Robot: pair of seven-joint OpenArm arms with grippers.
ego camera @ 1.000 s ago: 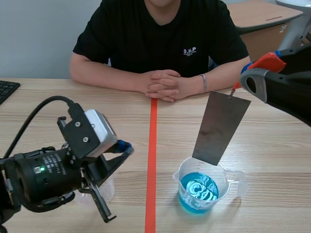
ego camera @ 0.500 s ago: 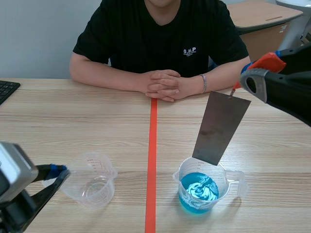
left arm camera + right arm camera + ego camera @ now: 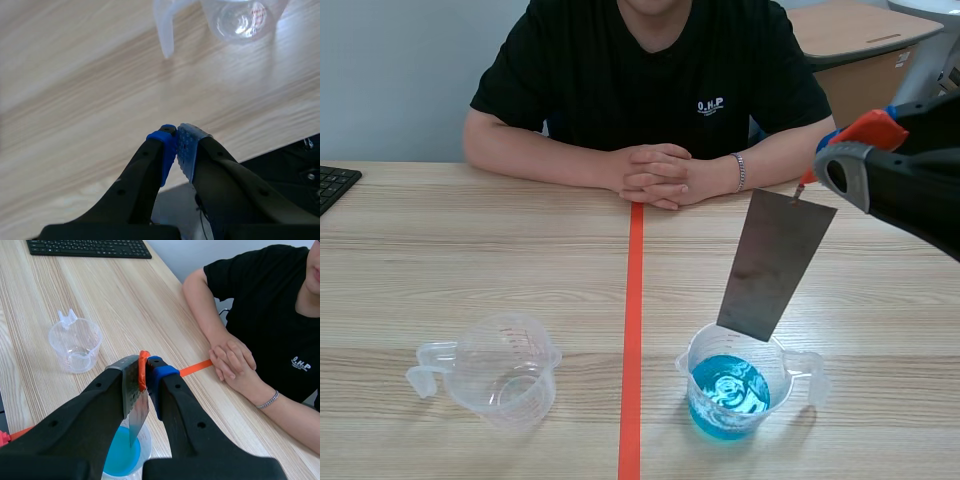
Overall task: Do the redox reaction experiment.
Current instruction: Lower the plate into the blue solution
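Note:
A grey metal plate (image 3: 775, 265) hangs tilted above a clear measuring cup of blue liquid (image 3: 733, 392), its lower edge just over the rim. My right gripper (image 3: 817, 165) is shut on a red clip that holds the plate's top end. In the right wrist view the red clip holding the plate (image 3: 135, 407) is pinched between the fingertips of the right gripper (image 3: 146, 371), straight over the blue cup (image 3: 120, 456). An empty clear cup (image 3: 506, 368) stands left of the tape line. My left gripper (image 3: 176, 146) is shut on nothing, low over the table's near edge, with the empty cup (image 3: 241, 17) ahead of it.
A person sits across the table with clasped hands (image 3: 655, 175) resting on it. A black keyboard (image 3: 335, 185) lies at the far left edge. The orange tape line (image 3: 633, 330) runs between the two cups.
My left arm has pulled back out of the scene view at the lower left, leaving the empty cup standing alone. The right arm and the plate have stayed still.

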